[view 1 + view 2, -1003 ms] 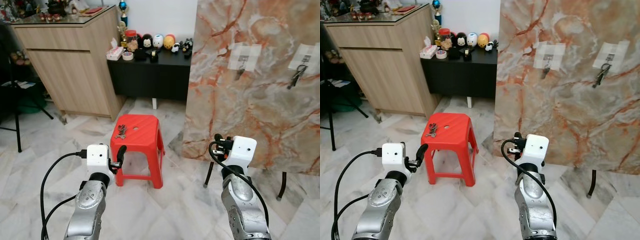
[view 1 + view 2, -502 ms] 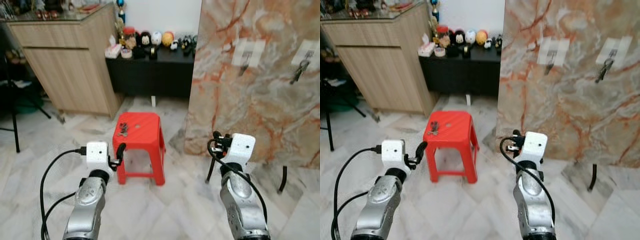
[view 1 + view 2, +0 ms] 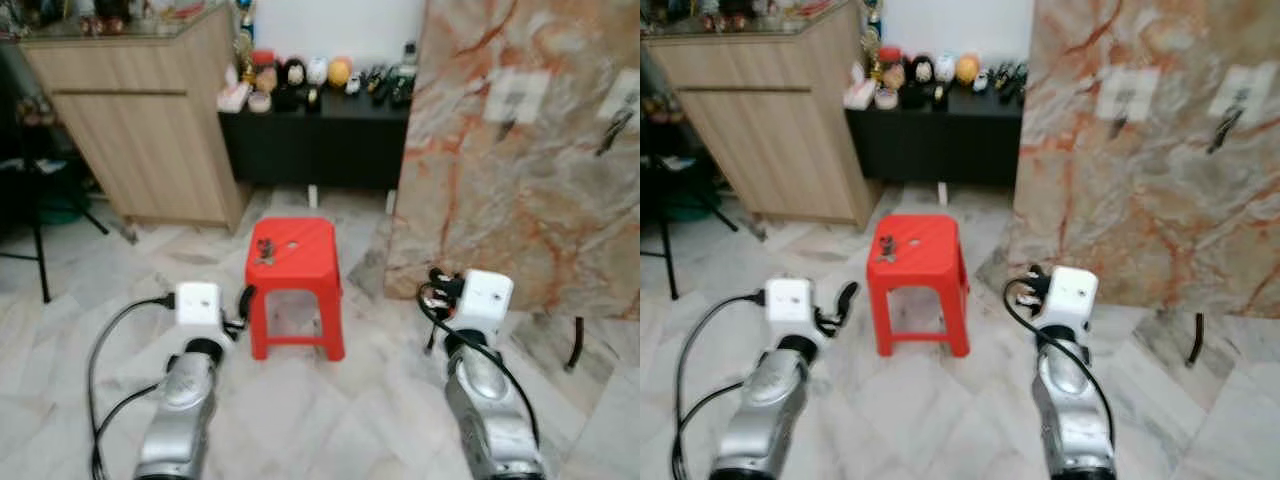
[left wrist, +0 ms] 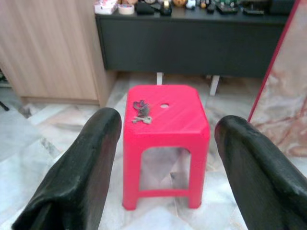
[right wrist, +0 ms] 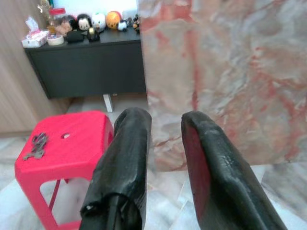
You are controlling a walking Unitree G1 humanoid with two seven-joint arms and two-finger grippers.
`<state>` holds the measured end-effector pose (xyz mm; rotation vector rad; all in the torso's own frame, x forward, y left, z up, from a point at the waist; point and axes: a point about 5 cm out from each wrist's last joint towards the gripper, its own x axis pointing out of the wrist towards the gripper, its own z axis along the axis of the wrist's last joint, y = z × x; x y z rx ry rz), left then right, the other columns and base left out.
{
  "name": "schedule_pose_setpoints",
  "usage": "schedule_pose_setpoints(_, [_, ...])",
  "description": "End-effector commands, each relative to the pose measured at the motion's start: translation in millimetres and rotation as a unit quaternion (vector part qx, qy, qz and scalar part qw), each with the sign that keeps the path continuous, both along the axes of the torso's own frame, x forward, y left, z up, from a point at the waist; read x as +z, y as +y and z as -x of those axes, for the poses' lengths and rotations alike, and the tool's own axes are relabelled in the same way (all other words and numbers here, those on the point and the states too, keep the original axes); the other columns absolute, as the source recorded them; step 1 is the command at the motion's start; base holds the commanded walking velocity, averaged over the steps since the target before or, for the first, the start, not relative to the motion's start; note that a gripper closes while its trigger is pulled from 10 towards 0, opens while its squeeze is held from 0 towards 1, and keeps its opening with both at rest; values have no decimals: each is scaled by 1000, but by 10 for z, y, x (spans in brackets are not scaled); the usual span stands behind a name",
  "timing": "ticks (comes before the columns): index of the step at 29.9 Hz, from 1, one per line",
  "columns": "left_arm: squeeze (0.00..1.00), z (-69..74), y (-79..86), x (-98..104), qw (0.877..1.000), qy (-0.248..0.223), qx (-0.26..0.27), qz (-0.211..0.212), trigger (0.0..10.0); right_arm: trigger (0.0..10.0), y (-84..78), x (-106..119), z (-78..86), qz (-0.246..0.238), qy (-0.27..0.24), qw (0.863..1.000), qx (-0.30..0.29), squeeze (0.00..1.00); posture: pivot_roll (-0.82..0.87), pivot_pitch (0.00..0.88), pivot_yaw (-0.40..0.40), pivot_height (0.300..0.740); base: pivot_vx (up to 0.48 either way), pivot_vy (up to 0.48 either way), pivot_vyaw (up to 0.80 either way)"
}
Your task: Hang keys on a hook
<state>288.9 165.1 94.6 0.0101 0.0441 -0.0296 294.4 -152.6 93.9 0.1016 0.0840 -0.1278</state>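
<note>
Keys (image 4: 141, 111): on red stool (image 4: 165, 124), seat's far-left part, beside its centre hole.
L gripper (image 4: 165, 158): fingers spread wide, empty; keys at 12 o'clock, well apart.
R gripper (image 5: 165, 158): fingers parted, empty; keys at 10 o'clock, farther.
Nearer arm: L, judged.
Hooks (image 3: 1120, 110): on marble panel, at 2 o'clock from stool.

support: we see a red plastic stool (image 4: 165, 125) standing on the marble floor (image 3: 330, 420) | on it: a bunch of keys (image 4: 141, 111) lies flat on the seat near one edge, beside the seat's small round hole | behind: a black low cabinet (image 3: 315, 140) carries a row of small figurines (image 3: 315, 72)
</note>
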Motion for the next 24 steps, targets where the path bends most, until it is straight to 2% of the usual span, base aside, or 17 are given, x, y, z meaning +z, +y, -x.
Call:
schedule_pose_setpoints(1, [0,14,88,-1,1000,4,10,-5,10000,10000,94,22,-13,-9,-4,1000,13,0,56,33,12,740,0,289,0])
schedule_pose_setpoints(11, [0,19,84,0,1000,6,6,-6,10000,10000,113,15,-6,-10,-5,1000,16,0,58,20,19,740,0,289,0])
schedule_pose_setpoints(24, [0,16,91,16,1000,4,11,-5,10000,10000,112,35,-19,-11,-5,1000,18,0,60,59,15,740,0,290,0])
